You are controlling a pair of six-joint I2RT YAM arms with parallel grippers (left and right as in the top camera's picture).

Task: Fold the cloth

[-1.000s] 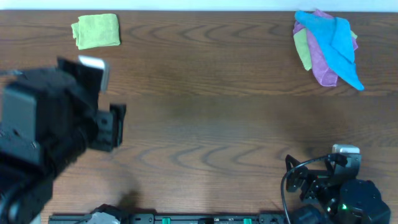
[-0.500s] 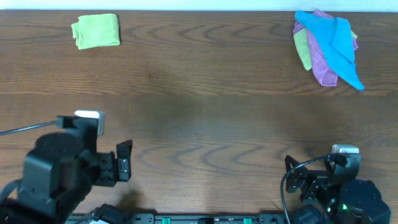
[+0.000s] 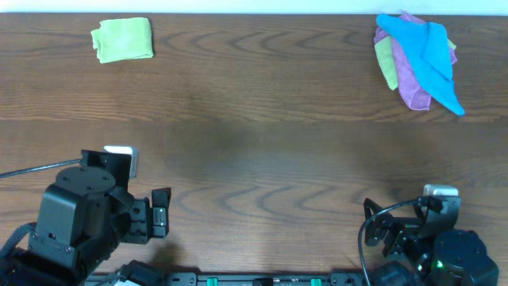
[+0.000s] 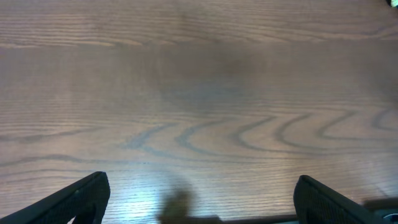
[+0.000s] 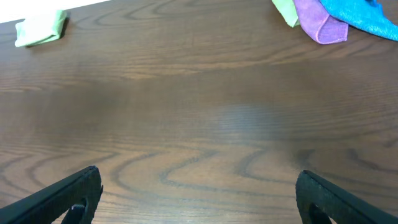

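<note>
the cloth (image 3: 122, 40): folded into a small lime-green pad at the far left of the table (image 3: 262, 159), near the back edge, well apart from both arms. looks already folded, with slightly uneven edges; no white tag in sight.

left gripper (image 4: 205, 198): spread wide, nothing between the jaws, only bare wood beneath, raised near the front left. right gripper (image 5: 199, 194): likewise wide open and empty, raised at the front right.

at the far right, a loose heap: blue cloth (image 3: 429, 48) over purple cloth (image 3: 411, 83), with a second green cloth (image 3: 386, 62) poking out underneath.

risks from here, by judgement only:
- mistaking that green edge in the heap for the task's piece and reaching the wrong way.
- reaching in to tidy the pad and dragging a layer open with one jaw.
- pinching only the top layer and unfolding the pad on the lift.
- nudging the pad off the nearby back edge.

probably safest left alone, fold judged complete.
</note>
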